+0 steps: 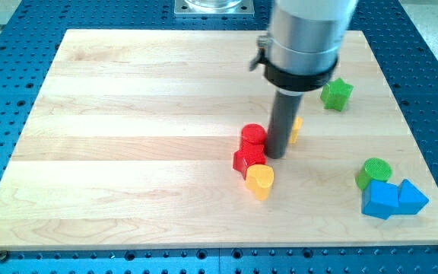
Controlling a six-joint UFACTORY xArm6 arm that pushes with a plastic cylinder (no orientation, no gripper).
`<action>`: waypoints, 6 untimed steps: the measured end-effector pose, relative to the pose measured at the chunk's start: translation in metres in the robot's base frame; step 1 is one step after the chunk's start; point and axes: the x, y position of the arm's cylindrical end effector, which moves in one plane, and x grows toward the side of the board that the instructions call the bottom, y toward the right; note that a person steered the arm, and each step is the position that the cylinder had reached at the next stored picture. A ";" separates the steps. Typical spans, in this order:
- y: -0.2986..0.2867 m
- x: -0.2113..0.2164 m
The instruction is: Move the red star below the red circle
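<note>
The red circle (253, 135) sits near the board's middle, and the red star (249, 158) lies right below it, touching it. A yellow heart (261, 181) lies just below the star, touching it. My tip (276, 155) is the lower end of the dark rod, standing immediately right of the red circle and the red star, about touching them. A yellow block (296, 129) is mostly hidden behind the rod, on its right.
A green star (337, 93) lies at the upper right. A green circle (373, 171), a blue cube-like block (380, 200) and a blue triangle (411, 197) cluster at the lower right. The wooden board (128, 152) rests on a blue perforated table.
</note>
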 end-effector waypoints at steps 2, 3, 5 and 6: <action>0.034 0.005; 0.007 0.035; -0.024 0.050; -0.040 0.011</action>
